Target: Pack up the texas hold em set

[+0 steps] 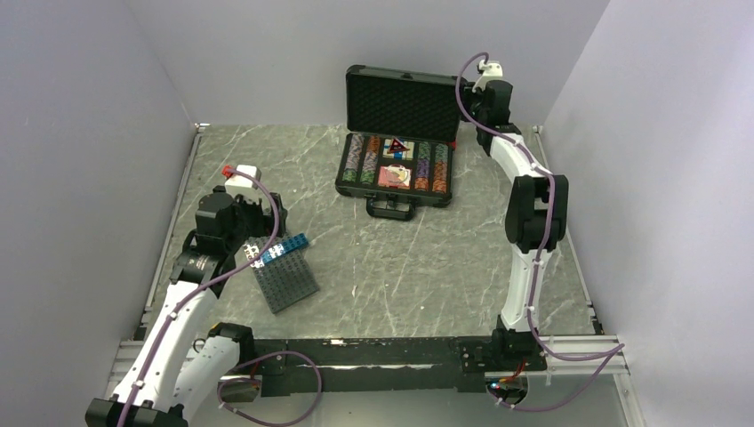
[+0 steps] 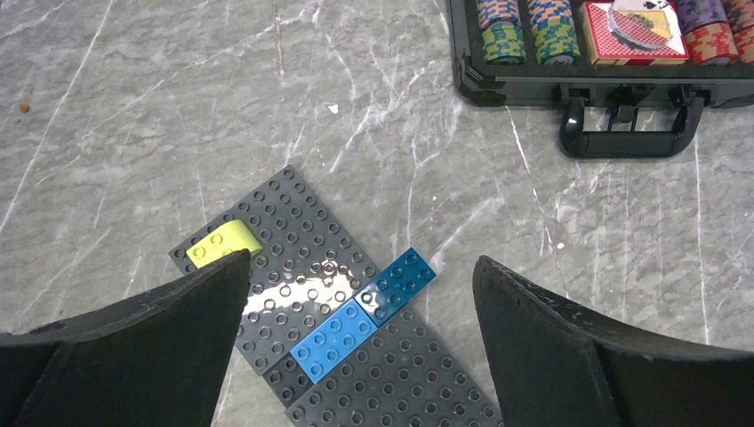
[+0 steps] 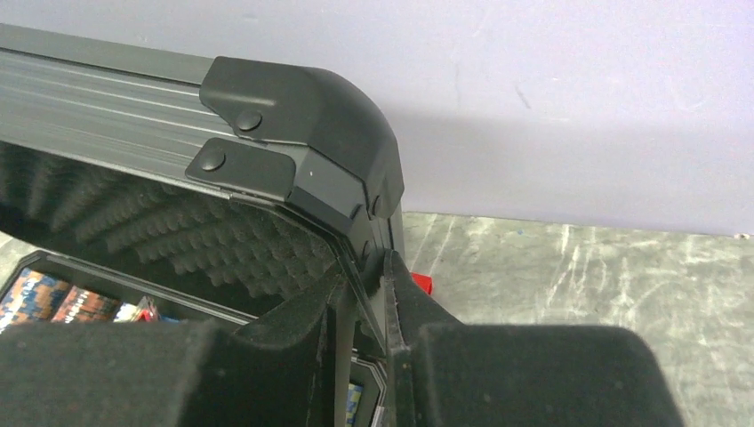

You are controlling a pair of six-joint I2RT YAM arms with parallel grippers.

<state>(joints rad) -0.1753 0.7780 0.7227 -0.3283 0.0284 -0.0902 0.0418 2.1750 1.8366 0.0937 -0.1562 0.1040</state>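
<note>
Pale lilac walls close off three sides; a grey marbled bench (image 1: 400,285) lies below.

Toward the far side, right of centre, sits the black rectangular hard case (image 1: 354,190), open. Its foam-lined lid (image 1: 405,102) stands upright before the back wall, and its carry handle (image 1: 391,210) faces the arms. In the base, rows of striped chips (image 1: 363,158) run down the left and right. Between them a red-backed card deck (image 1: 394,177) fills the compartment nearest the handle, with a round disc (image 2: 642,25) lying on it. A red triangle (image 1: 397,145) sits behind the deck.

At the lid's right side edge, just under the top corner, is the right hand (image 3: 369,280). One finger is on the foam side, the other on the outer shell, clamped on the lid. Contact looks firm on both faces, though that spot is in shadow.

Over the near-left bench, well apart from the case, hangs the left hand (image 2: 363,267), fingers spread wide and empty. Under it a dark grey studded building plate (image 2: 293,222) lies flat. It carries two blue bricks (image 2: 336,338) end to end and a yellow-green brick (image 2: 222,242) near one corner.
</note>
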